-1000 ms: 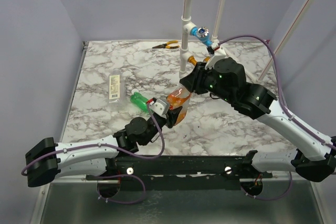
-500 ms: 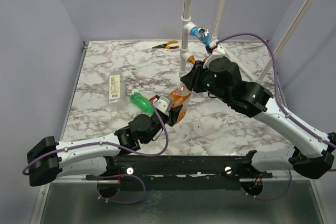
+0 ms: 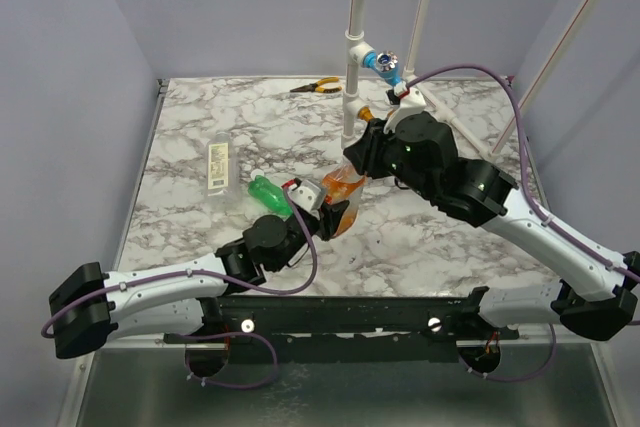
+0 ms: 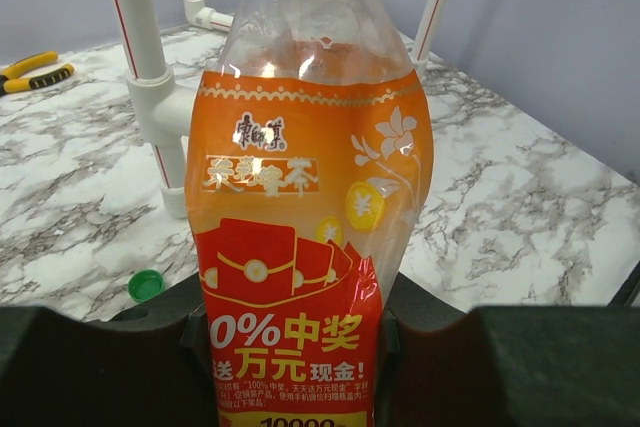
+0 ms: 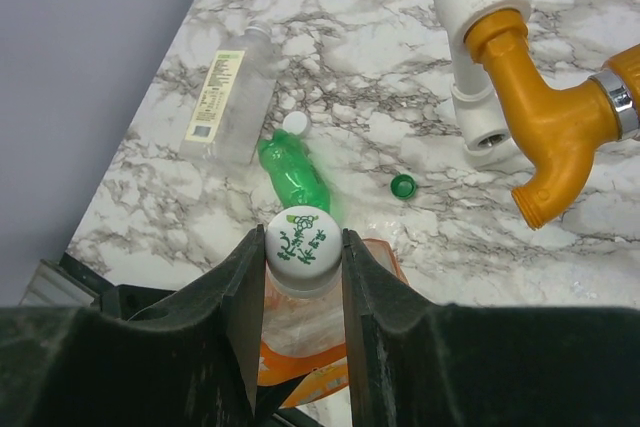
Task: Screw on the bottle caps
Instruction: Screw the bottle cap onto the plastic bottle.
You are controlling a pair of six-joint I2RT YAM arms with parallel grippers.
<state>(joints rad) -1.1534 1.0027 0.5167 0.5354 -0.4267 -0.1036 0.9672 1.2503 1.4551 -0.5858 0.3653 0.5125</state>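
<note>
Overhead, right gripper [image 5: 302,255] on white cap [image 5: 303,237]; left gripper [image 4: 290,325] around bottle [image 4: 305,172].

L claw [image 4: 288,347] in tight low grip, R claw [image 5: 304,247] directly above in narrow pinch, both arms inward

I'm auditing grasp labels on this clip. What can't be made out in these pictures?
- Left wrist view: orange bottle, mouth cut off by the top edge, base by the bottom edge.
- Right wrist view: its neck threads, hidden under the white cap gripped by the right end effector.
- Top view: clear bottle, label print too small.
</note>
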